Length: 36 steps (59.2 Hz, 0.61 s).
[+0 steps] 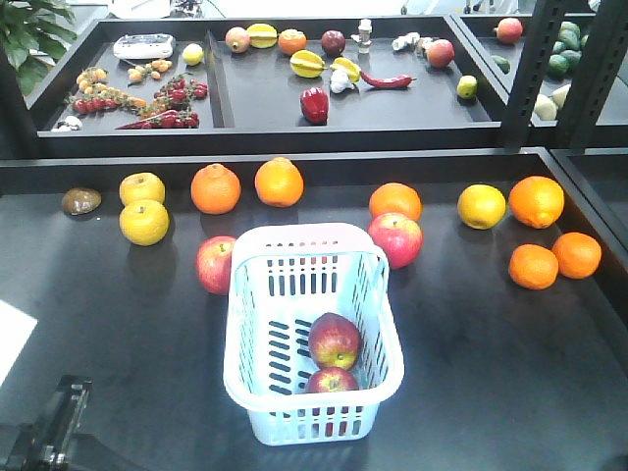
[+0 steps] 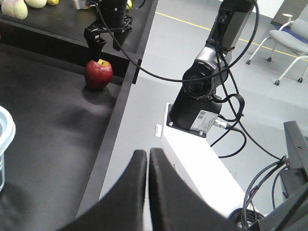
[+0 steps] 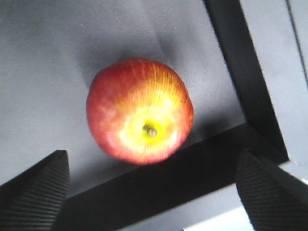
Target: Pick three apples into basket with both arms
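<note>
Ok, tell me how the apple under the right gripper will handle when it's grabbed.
The apple is round and rests on a flat surface, so an off-centre touch would probably roll it. It lies close to the table's dark rim, which might stop it. Its skin looks smooth, so the open right gripper could slip unless centred.

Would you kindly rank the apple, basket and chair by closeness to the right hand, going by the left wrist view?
1. Apple, directly under the open right hand.
2. Basket, rim at the left edge.
3. Chair, far right across the floor.
</note>
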{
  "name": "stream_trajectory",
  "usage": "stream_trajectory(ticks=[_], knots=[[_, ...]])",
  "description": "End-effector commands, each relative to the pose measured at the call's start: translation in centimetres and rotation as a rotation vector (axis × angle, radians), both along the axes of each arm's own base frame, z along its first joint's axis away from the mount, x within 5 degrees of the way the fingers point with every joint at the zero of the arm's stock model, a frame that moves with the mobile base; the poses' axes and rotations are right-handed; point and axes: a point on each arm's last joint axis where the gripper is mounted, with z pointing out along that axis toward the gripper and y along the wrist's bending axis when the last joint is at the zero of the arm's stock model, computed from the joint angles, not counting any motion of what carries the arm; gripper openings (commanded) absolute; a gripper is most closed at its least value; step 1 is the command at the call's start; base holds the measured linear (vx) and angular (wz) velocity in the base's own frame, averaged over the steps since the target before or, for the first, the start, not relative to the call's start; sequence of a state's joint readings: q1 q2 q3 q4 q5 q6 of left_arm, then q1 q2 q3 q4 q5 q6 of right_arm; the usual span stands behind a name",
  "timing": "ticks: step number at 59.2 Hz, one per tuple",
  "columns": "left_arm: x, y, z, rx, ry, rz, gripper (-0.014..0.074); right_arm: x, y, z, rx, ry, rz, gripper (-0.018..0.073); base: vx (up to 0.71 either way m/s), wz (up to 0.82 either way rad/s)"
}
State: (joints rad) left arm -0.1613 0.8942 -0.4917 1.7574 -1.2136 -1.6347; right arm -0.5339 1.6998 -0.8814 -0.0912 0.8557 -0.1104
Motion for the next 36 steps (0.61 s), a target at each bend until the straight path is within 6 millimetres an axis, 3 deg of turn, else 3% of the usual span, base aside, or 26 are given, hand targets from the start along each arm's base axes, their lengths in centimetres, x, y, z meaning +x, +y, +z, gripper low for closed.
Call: stream_trajectory(ticks=[1, 27, 36], knots=[[-1.3, -0.1, 0.9, -0.028, 0.005, -0.149, -0.0006, 0.6, -0.5, 0.6, -0.032, -0.042, 0.005, 0.0642, 0.00, 0.00], [-1.3, -0.1, 0.9, -0.028, 0.005, -0.149, -0.0006, 1.2, -1.0, -2.7, -0.013, 0.011, 0.028, 0.0607, 0.00, 0.00], [-1.3, -0.1, 0.9, -0.028, 0.005, -0.149, -0.0006, 1.4, -1.1, -2.8, -0.016, -0.004, 0.024, 0.0537, 0.00, 0.00]])
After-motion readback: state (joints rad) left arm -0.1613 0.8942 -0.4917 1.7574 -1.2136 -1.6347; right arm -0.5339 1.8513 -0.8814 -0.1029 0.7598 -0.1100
